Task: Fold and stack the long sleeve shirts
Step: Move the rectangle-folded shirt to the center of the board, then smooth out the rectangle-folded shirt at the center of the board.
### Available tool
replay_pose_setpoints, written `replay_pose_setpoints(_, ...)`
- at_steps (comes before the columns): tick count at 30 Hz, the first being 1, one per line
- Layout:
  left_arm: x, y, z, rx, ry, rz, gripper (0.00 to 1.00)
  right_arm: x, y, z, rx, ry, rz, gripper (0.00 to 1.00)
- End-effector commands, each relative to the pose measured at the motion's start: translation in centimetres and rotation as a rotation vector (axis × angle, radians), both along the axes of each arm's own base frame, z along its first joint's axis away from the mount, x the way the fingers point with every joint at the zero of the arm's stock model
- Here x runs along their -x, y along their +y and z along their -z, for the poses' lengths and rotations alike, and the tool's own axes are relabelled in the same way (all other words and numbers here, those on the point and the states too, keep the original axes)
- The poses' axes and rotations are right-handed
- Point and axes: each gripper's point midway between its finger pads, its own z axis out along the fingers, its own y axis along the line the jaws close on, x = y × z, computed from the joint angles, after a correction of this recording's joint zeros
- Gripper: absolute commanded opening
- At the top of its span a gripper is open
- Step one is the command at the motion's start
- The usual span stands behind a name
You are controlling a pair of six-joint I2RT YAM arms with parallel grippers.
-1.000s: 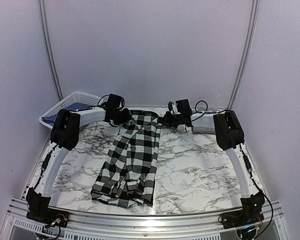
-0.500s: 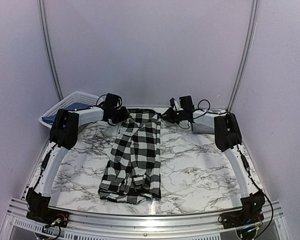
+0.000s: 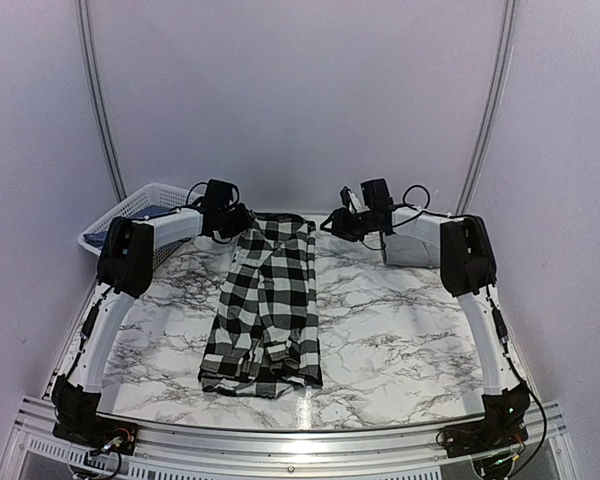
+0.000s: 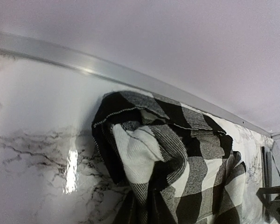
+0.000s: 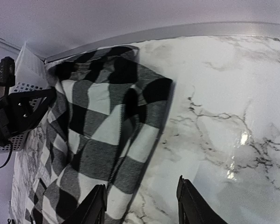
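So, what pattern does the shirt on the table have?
Large black-and-white checks; the top view shows the shirt best.

Left arm (image 3: 130, 255), right arm (image 3: 467, 255) stretched far forward; right fingers (image 5: 94, 206) parted (left fingers (image 3: 244, 222) gap unclear).

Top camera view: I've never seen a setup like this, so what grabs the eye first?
A black-and-white checked shirt lies bunched into a long strip down the middle of a marble-patterned table. The left arm and the right arm bend in from the sides, their tips near the shirt's far end. A white basket sits at the far left corner.
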Motion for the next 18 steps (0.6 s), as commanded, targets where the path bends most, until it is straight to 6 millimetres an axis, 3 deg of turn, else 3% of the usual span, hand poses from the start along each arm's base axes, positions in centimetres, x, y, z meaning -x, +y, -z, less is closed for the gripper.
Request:
replay_pose_setpoints(1, -1.8, 0.4, -3.9, 0.029, -0.100, -0.007, 0.30, 3.8, 4.1, -5.6, -0.024, -0.073, -0.110, 0.47)
replay_pose_setpoints(6, -1.5, 0.4, -6.8, -0.002, -0.150, 0.027, 0.60, 8.6, 8.6, -6.7, -0.111, -0.049, -0.233, 0.38)
replay_pose_setpoints(13, 1.9, 1.0, -9.5, -0.032, -0.130, 0.061, 0.61, 14.8, 13.2, -7.2, -0.173, -0.026, -0.370, 0.35)
replay_pose_setpoints(18, 5.3, 1.4, -10.8, -0.052, -0.108, 0.071, 0.58, 17.2, 14.9, -6.2, -0.203, 0.003, -0.411, 0.34)
